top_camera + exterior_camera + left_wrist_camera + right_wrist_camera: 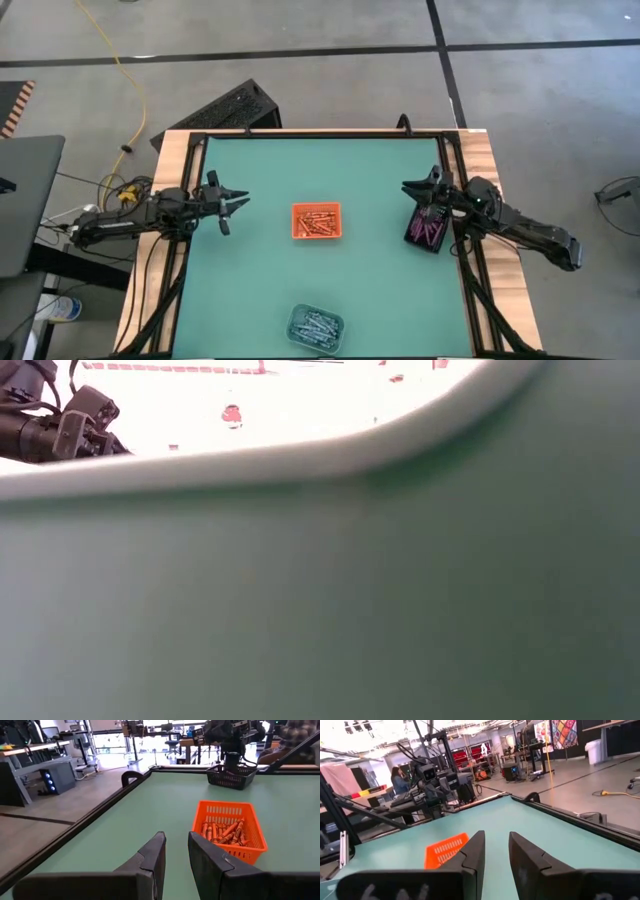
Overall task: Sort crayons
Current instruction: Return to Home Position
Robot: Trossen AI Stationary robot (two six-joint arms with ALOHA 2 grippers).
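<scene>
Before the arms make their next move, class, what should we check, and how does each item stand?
1. Left gripper empty, fingers apart: ok.
2. Right gripper empty, fingers apart: ok.
3. Orange tray holds orange crayons only: ok.
4. Black tray holds purple crayons: ok.
5. Clear tray holds blue-grey crayons: ok.
6. No stray crayons on the green mat: ok from above.

I see green mat filling my view, a pale curved rim beyond, and a dark arm at far left.
</scene>
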